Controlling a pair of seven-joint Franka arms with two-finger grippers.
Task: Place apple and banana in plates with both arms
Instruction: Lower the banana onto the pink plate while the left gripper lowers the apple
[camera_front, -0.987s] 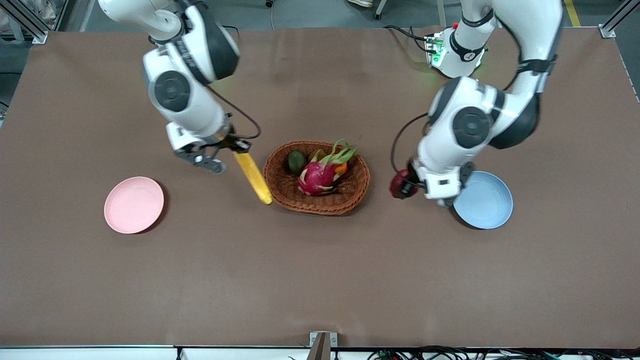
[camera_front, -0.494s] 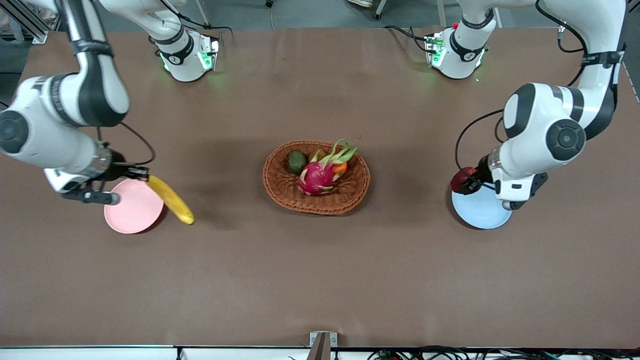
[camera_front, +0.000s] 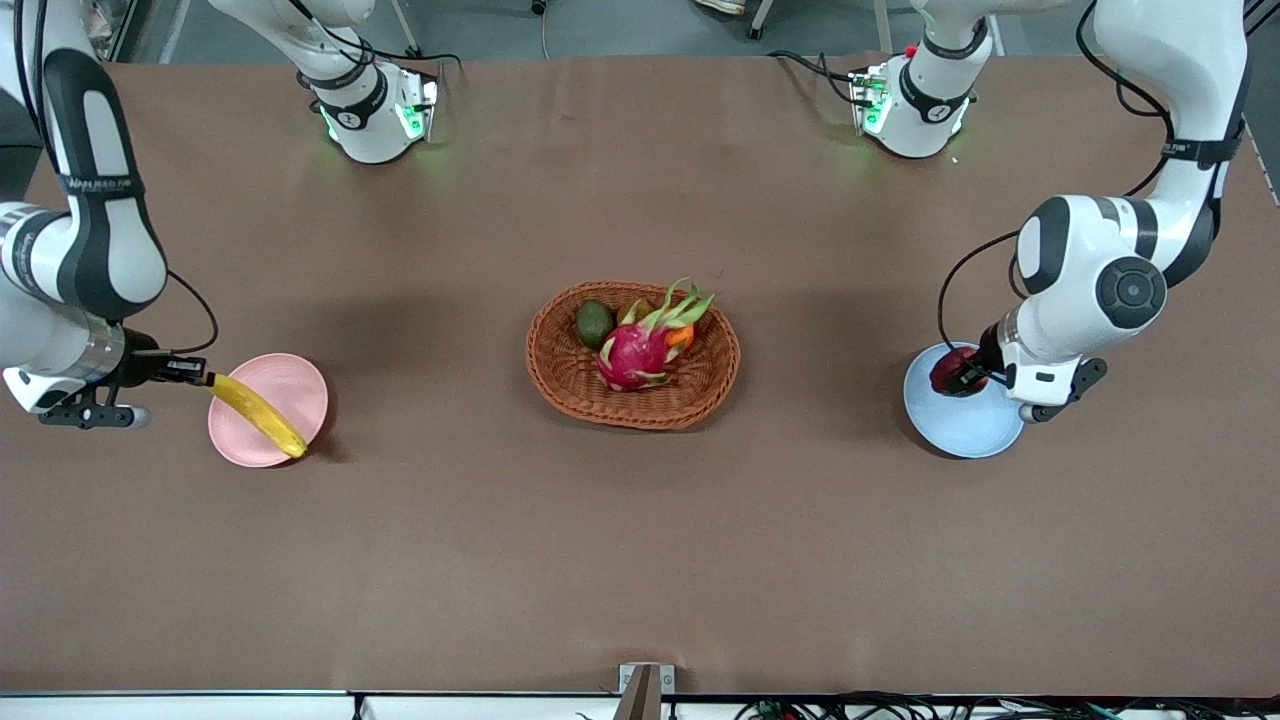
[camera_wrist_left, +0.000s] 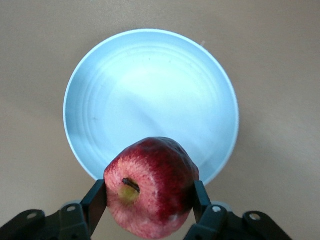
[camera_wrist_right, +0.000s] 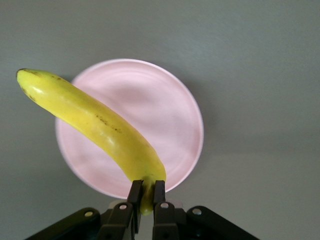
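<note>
My left gripper (camera_front: 962, 374) is shut on the dark red apple (camera_front: 950, 369) and holds it over the edge of the light blue plate (camera_front: 965, 425). In the left wrist view the apple (camera_wrist_left: 150, 186) sits between the fingers (camera_wrist_left: 95, 200) above the blue plate (camera_wrist_left: 150, 95). My right gripper (camera_front: 200, 377) is shut on the stem end of the yellow banana (camera_front: 258, 414), which hangs across the pale pink plate (camera_front: 290, 385). In the right wrist view the banana (camera_wrist_right: 95, 125) stretches over the pink plate (camera_wrist_right: 165, 120) from the closed fingers (camera_wrist_right: 134, 196).
A brown wicker basket (camera_front: 575, 380) stands at the middle of the table with a magenta dragon fruit (camera_front: 635, 352), a dark green avocado (camera_front: 593, 322) and an orange fruit (camera_front: 680, 337) in it. The arm bases (camera_front: 375, 105) stand along the table's edge farthest from the camera.
Both arms swung outward from beside the basket. The right gripper carried the banana over the pink plate. The left gripper carried the apple over the blue plate's edge.
</note>
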